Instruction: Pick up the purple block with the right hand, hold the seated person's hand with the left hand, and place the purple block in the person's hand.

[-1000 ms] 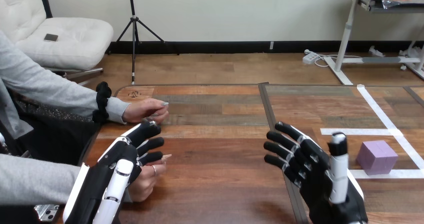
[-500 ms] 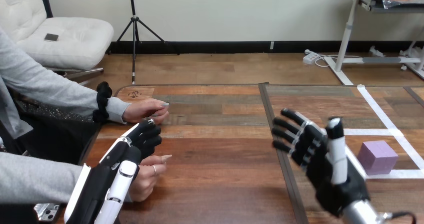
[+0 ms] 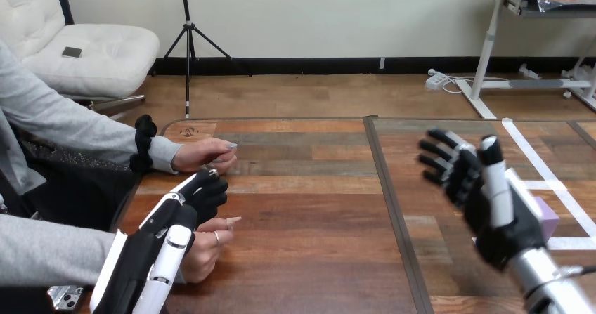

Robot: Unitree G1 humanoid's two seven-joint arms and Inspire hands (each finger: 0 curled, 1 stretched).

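The purple block sits on the table at the right, inside white tape lines, mostly hidden behind my right hand. My right hand is raised in front of the block, open with its fingers spread and pointing up and left, and holds nothing. My left hand lies over the person's near hand at the table's left edge. I cannot tell whether it grips that hand. The person's far hand rests on the table further back, apart from my hands.
White tape lines mark a square on the right half of the table. A dark seam runs front to back down the middle of the table. Bare wood lies between my two hands.
My right hand has swung right and away from me, and it now covers most of the purple block. My left arm stays over the person's near hand.
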